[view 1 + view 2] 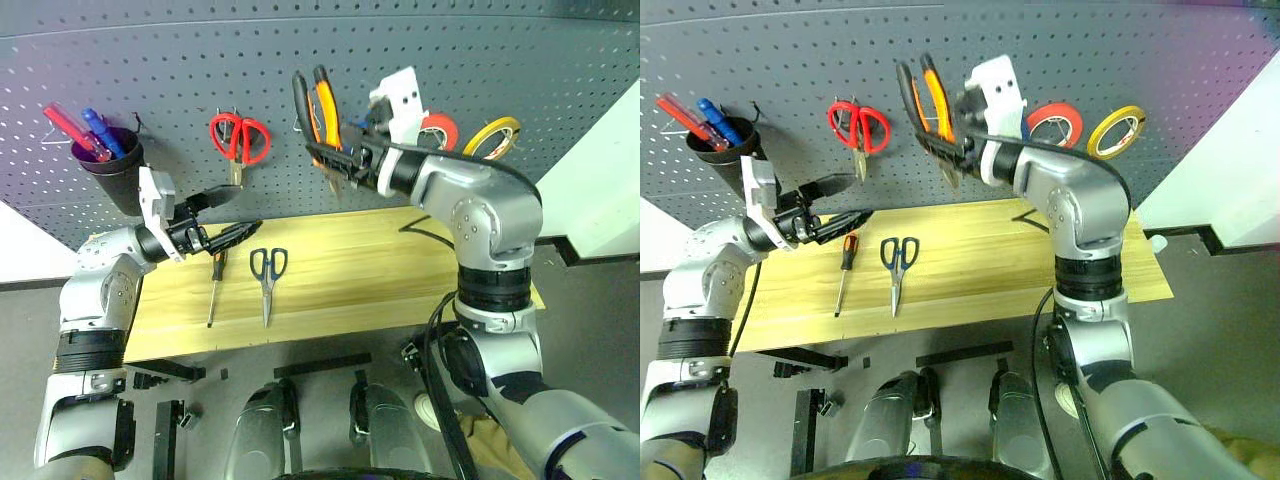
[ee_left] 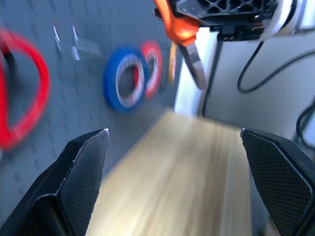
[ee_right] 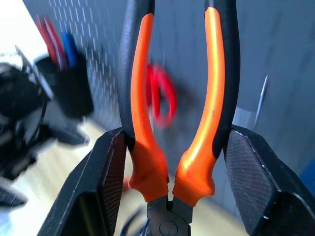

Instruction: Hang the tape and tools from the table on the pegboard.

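Right arm: raised in front of the pegboard (image 1: 200,60), elbow bent, forearm reaching toward the robot's left, wrist about level.
Right end effector (image 3: 170,147): clamped on the pliers (image 1: 318,105), one black finger pressed against the outside of each handle low down, near the pivot.
Pliers: upright in the grip, orange-and-black handles rising above the fingers and close to the board, metal nose hanging below them.
Left arm: lifted above the near-left part of the counter (image 1: 400,290), forearm angled forward and to the robot's right.
Left end effector (image 1: 225,215): jaws spread wide, holding nothing.
Screwdriver (image 1: 214,287): flat on the counter just below the left end effector, handle toward the board.
Dark blue scissors (image 1: 267,278): flat on the counter beside the screwdriver, on the side toward the right arm, blades pointing to the near edge.
Blue tape (image 2: 124,78): hanging on the board ahead of the left end effector, just beside the red-orange roll (image 1: 440,128); the yellow roll (image 1: 492,137) hung past that.
Red scissors (image 1: 240,140): on the board above the left end effector.
Black cup (image 1: 112,165): on the board, holding red and blue handled tools (image 1: 85,130).
Writing: none readable on any tool or roll.
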Robot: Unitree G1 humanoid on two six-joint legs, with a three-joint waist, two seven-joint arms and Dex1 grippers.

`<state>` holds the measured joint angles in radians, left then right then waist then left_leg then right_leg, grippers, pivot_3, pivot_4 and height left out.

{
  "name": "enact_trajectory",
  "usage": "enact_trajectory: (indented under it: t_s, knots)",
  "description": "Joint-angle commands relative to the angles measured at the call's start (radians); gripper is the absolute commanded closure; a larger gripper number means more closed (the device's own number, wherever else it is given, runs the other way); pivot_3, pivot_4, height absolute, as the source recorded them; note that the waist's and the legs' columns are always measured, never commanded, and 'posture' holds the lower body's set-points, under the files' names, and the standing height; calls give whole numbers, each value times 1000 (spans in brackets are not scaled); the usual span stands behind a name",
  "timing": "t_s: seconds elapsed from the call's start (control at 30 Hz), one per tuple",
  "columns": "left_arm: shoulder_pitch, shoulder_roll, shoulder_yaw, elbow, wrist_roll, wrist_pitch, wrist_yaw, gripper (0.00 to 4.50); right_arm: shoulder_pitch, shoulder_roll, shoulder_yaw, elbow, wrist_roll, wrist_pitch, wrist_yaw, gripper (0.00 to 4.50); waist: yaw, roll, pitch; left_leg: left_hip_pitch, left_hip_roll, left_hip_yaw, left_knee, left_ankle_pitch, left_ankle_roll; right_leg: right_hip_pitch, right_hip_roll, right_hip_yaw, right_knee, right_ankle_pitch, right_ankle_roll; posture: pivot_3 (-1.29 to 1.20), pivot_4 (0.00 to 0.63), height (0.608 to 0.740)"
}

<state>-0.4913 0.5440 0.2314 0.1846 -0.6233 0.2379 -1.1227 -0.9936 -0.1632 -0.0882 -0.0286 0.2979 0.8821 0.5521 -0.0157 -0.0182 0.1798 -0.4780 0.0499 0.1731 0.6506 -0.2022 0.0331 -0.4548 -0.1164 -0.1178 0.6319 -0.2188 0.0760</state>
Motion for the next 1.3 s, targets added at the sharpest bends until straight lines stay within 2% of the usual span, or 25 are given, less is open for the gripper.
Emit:
enact_trajectory:
  t_s: [0.03, 0.17, 0.37, 0.7, 0.9, 1.03, 1.3]
  knots:
    - [-34, -7, 69, -39, -51, -6, 47, 0, -96, 0, 5, 110, -22, -162, -26, 1887, -1, 0, -14, 0, 0, 0, 0, 1, 2, 0, 0, 0, 0, 0, 0, 87, 32, 740]
    - [-22, 0, 78, -40, -51, -3, 58, 0, -203, 8, 32, 321, -83, -345, -65, 1887, -5, 0, -31, 2, -1, 1, 0, 1, 2, 2, 1, 0, 0, 0, 0, 100, 21, 740]
    - [7, -2, 83, -70, -64, 13, 66, 0, -378, 47, 6, 670, -109, -593, -121, 1887, -5, 0, -40, 2, 0, 1, -1, 1, 1, 2, 1, 0, 0, 0, 0, 137, 13, 740]
    - [30, 3, 101, -100, -56, 11, 105, 0, -502, 91, 17, 1055, -168, -853, -164, 1887, 2, -2, -48, 5, 0, 0, -1, 2, 0, 6, 2, 0, 0, 0, 0, 179, 13, 740]
    - [40, 9, 99, -113, -55, 13, 118, 0, -528, 109, 21, 1178, -206, -937, -201, 1887, 2, -2, -50, 7, 0, 0, -1, 1, -2, 7, 2, 0, 0, 0, 0, 190, 12, 740]
    - [40, 4, 98, -116, -56, 16, 136, 0, -538, 113, 24, 1233, -230, -947, -215, 1887, 4, -2, -53, 14, 0, 0, -3, 0, -2, 15, 2, 0, 0, 0, 0, 192, 11, 740]
    - [40, -3, 78, -99, -37, 13, 165, 0, -503, 136, 30, 1270, -266, -958, -221, 1887, 3, -2, -56, 15, 0, 0, -3, 1, -4, 15, 2, 1, 0, 0, -1, 184, 11, 740]
